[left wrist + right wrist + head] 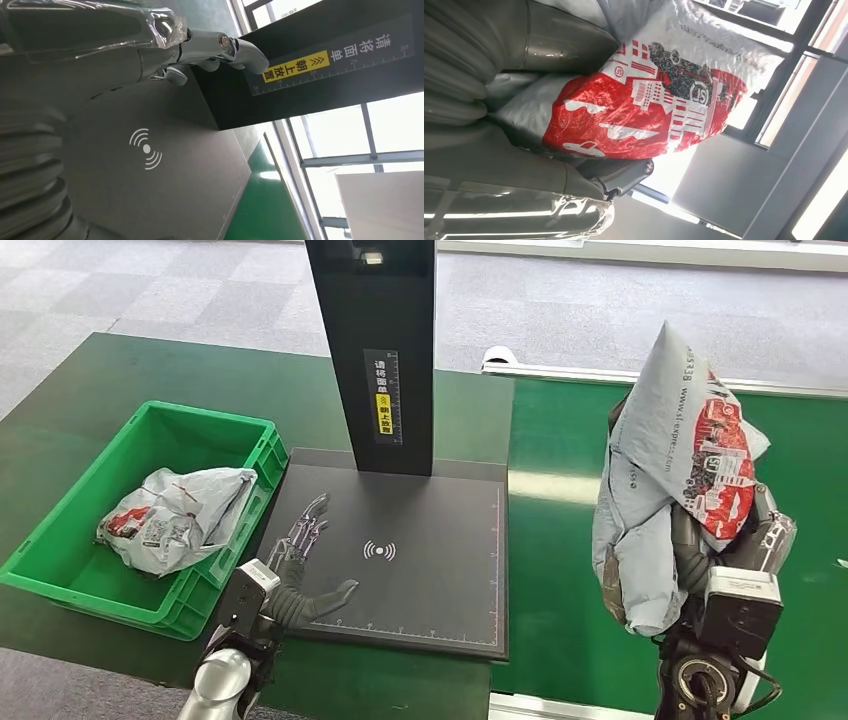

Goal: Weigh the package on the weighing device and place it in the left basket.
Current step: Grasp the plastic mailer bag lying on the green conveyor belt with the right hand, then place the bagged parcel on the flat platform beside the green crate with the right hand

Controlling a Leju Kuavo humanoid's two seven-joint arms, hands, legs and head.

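One grey-and-red package (675,470), clamped in the right robot hand (735,540), hangs above the green conveyor, not yet weighed. Next move: across onto the scale platform (430,570), where the left robot hand (300,570) rests, fingers spread and empty.

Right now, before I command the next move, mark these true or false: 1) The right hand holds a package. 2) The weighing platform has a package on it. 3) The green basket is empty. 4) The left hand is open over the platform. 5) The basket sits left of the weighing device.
1) True: the right hand grips a grey and red package, held up off the table.
2) False: the weighing platform carries no package.
3) False: the green basket already holds a bagged package.
4) True: the left hand is spread, holding nothing.
5) True.
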